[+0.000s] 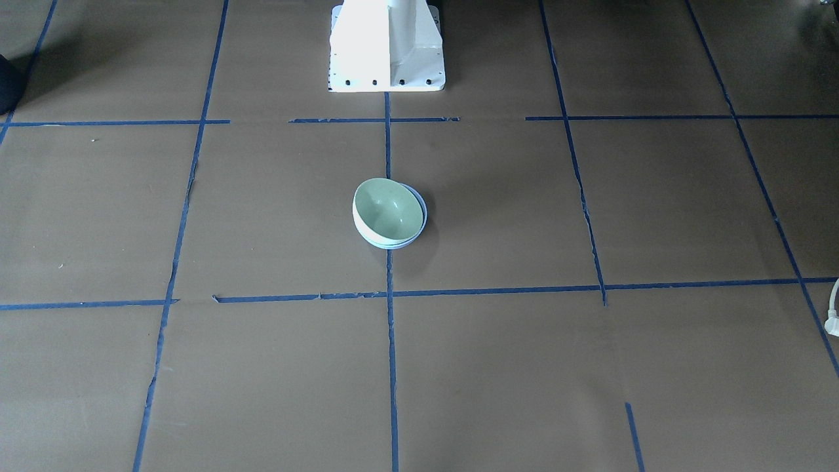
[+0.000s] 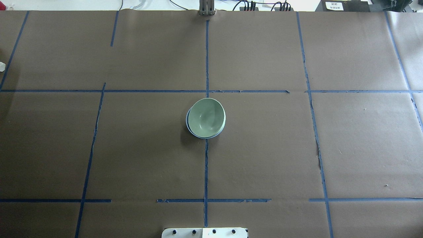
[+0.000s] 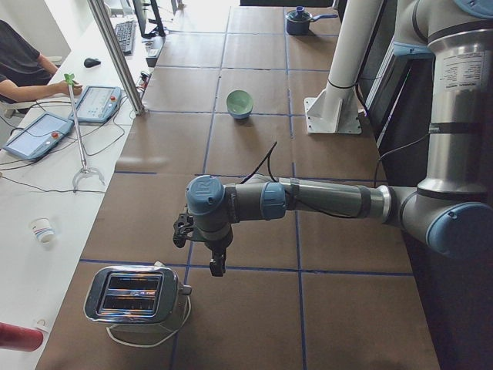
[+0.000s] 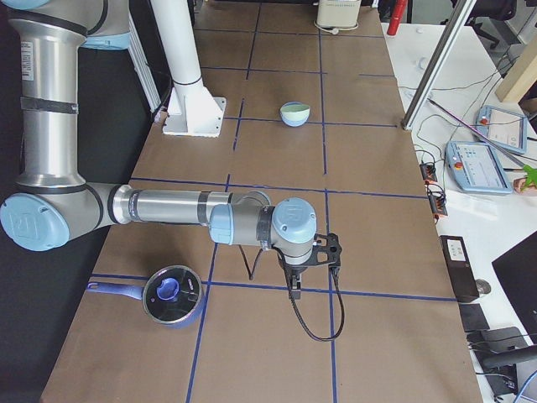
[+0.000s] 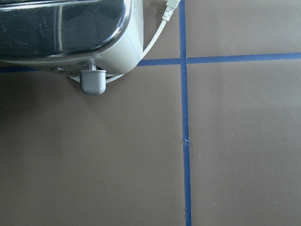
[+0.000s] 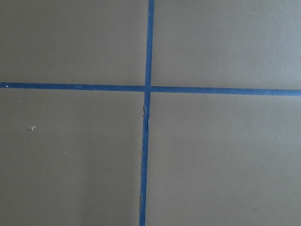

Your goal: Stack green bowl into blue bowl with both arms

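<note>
The green bowl (image 1: 387, 208) sits nested inside the blue bowl (image 1: 395, 244) at the table's middle, tilted a little, so only a thin blue rim shows. The overhead view shows the same, green bowl (image 2: 206, 117) in blue bowl (image 2: 187, 124). No arm shows in these two views. In the exterior left view my left gripper (image 3: 218, 266) hangs over the table near a toaster, far from the bowls (image 3: 239, 102). In the exterior right view my right gripper (image 4: 294, 284) hangs near a pot, far from the bowls (image 4: 294, 112). I cannot tell whether either is open or shut. Neither wrist view shows fingers.
A steel toaster (image 3: 135, 297) with a white cord stands at the table's left end and shows in the left wrist view (image 5: 70, 33). A pot with a blue knob (image 4: 172, 295) stands at the right end. The white pedestal (image 1: 387, 46) stands behind the bowls. An operator (image 3: 23, 65) sits beside the table.
</note>
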### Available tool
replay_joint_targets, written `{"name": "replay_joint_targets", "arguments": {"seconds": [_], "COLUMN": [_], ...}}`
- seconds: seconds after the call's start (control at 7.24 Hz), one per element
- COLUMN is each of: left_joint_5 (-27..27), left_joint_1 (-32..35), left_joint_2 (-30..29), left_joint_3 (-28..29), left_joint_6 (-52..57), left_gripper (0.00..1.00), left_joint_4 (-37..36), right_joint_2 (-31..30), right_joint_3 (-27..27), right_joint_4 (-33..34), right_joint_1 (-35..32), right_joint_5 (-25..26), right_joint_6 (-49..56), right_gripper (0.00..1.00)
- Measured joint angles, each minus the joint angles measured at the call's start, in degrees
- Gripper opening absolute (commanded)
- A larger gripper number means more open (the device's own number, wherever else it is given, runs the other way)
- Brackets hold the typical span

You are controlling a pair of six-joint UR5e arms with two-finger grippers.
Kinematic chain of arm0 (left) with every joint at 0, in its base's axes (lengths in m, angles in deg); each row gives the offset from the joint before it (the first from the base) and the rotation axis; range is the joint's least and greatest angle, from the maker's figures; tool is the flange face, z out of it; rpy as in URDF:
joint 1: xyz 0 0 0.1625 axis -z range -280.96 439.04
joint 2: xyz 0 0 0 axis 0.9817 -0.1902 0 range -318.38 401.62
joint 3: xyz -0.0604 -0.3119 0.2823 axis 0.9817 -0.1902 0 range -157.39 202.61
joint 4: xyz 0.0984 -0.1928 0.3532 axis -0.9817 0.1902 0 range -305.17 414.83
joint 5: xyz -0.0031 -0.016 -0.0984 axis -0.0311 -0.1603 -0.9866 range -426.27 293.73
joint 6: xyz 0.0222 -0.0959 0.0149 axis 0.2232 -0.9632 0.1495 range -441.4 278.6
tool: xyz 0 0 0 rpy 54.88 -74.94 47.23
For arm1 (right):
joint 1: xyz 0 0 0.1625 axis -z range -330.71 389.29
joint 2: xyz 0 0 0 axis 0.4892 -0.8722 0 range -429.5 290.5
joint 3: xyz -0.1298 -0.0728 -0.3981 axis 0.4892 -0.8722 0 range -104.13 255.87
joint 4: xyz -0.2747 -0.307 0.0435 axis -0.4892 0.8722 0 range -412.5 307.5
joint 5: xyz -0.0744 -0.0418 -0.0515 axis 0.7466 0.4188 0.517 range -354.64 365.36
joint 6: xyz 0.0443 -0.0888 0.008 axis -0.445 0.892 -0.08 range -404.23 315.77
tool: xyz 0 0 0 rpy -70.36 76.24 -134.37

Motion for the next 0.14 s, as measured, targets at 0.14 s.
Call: {"name": "replay_joint_targets", "arguments": {"seconds": [0.14], "left_joint_5": [-0.02], "left_joint_1": [0.0], "left_joint_2": [-0.04], "left_joint_3": [-0.01], "left_joint_6": [0.0], "left_gripper": [1.0], "left_joint_4": [0.0], "right_joint_2": [-0.02], "right_joint_3": [0.12], "right_joint_4": [0.01], "right_joint_1": [0.0], "right_joint_5": [-0.05], "right_joint_6": [0.0], "right_gripper": [1.0]}}
